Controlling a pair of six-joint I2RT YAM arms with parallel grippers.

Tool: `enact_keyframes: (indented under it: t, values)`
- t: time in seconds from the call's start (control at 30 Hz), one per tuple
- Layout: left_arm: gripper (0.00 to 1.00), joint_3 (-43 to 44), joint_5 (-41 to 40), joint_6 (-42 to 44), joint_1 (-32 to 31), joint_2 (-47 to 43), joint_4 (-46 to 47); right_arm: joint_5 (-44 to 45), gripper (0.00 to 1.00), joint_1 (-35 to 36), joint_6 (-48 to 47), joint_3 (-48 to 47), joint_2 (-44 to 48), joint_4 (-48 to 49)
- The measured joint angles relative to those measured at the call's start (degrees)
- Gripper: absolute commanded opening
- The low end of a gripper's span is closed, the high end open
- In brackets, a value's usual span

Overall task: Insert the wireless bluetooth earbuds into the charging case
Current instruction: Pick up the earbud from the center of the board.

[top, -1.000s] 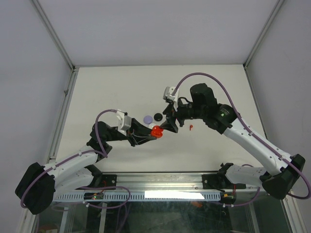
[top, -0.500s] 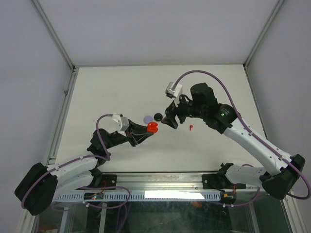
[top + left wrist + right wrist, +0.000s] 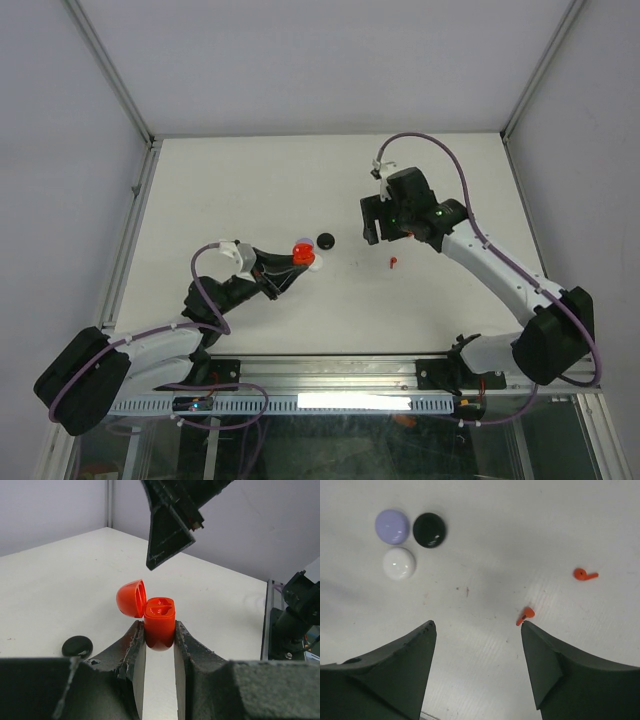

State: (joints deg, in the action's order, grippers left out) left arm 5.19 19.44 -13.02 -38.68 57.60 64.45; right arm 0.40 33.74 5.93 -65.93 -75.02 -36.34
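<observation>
You have the open red charging case (image 3: 159,622) clamped in left gripper (image 3: 159,628); right gripper (image 3: 477,624) spread, empty; two red earbuds (image 3: 525,613) right of case.

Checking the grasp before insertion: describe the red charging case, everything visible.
The red charging case is glossy, rounded plastic, held upright and pinched on both sides by the left end effector. Its hinged lid stands open to one side. The two wells on top look empty.

Open tabletop (image 3: 480,545) around the nearer red earbud (image 3: 525,615); obstacles: second red earbud (image 3: 585,574) near it, lavender disc (image 3: 392,526), black disc (image 3: 429,529) and white disc (image 3: 399,563) clustered well apart on its left.
</observation>
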Motion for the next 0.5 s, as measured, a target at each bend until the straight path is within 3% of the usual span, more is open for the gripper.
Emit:
enact_keyframes:
  t: [0.5]
  values:
    - [0.0, -0.3, -0.1, 0.8, 0.0, -2.0, 1.4, 3.9, 0.57, -7.9, 11.0, 2.3, -15.7, -4.8]
